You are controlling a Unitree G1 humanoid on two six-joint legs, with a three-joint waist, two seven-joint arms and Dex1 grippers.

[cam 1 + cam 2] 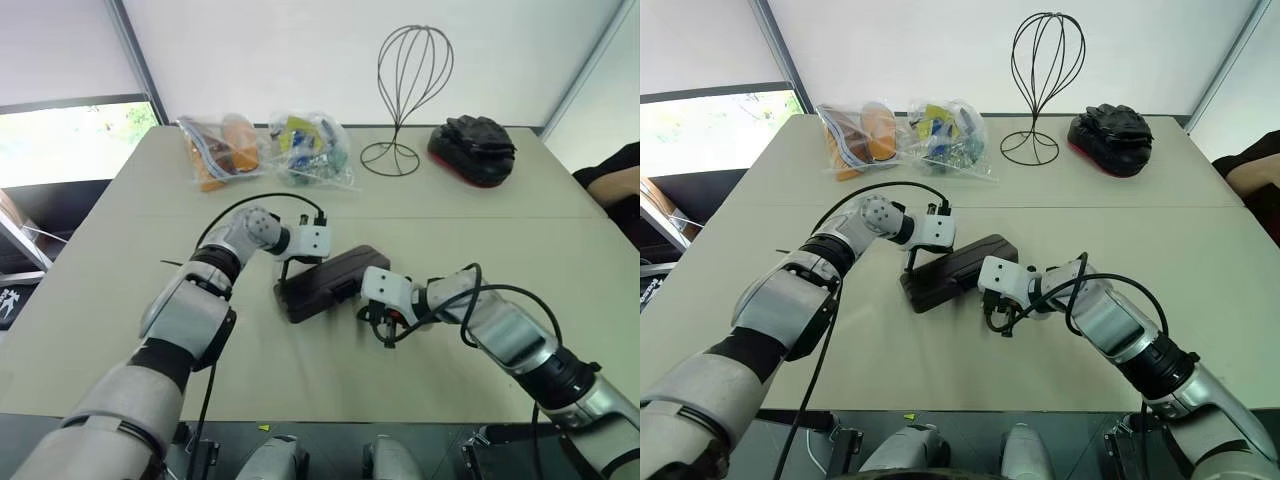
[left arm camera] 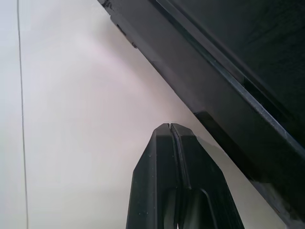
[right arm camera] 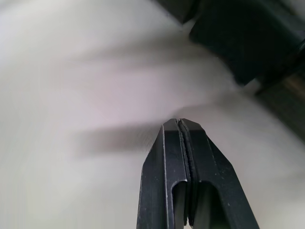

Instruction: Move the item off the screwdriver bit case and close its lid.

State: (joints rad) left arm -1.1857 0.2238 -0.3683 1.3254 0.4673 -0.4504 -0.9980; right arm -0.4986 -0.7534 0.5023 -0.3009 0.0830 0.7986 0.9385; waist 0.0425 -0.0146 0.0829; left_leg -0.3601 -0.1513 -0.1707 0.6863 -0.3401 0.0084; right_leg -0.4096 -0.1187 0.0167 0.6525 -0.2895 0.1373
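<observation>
The screwdriver bit case (image 1: 330, 283), flat, dark and smooth, lies closed near the middle of the pale matte table (image 1: 120, 260). The left gripper (image 1: 284, 276) angles down at its far-left end, fingers pressed together on nothing. The right gripper (image 1: 386, 338) dips beside its near-right corner, likewise clenched empty. A bulky black-and-red object (image 1: 472, 148) sits toward the far right corner.

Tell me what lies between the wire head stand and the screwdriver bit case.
Only bare table separates the wire head stand from the screwdriver bit case, as the left eye view shows.
</observation>
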